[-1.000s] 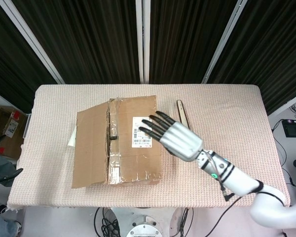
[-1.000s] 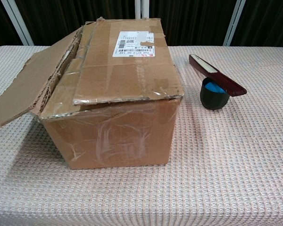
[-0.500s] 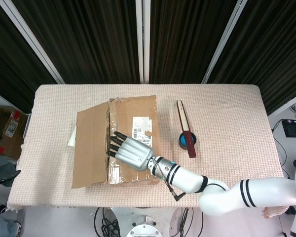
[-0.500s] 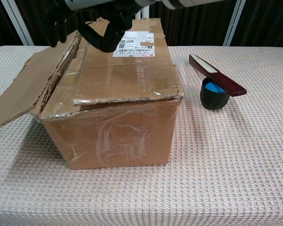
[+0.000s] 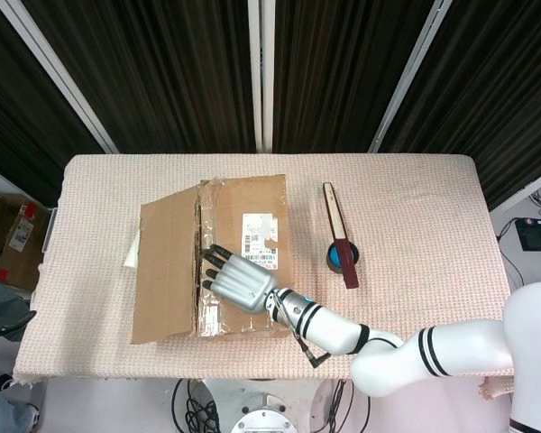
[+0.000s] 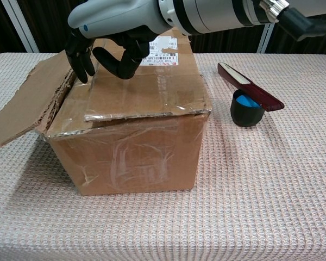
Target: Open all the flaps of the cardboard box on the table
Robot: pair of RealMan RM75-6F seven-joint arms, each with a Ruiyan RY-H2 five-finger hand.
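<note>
The cardboard box [image 6: 131,122] sits left of centre on the table [image 6: 271,190], its near wall facing the chest camera. Above its top, the right hand [image 6: 113,33] has swung across from the right side of the table within the last second and now hovers low over the seam, fingers [image 6: 82,57] spread and curled down, holding nothing. That puts it in reach of the right top flap [image 5: 252,253], which lies shut (the left flap [image 5: 167,271] is already folded outward). Whether the fingertips touch cardboard is unclear. Farther right stand a small dark cup [image 6: 246,110] and a red stick [image 6: 250,87]. The left hand appears only at the left edge of the head view.
</note>
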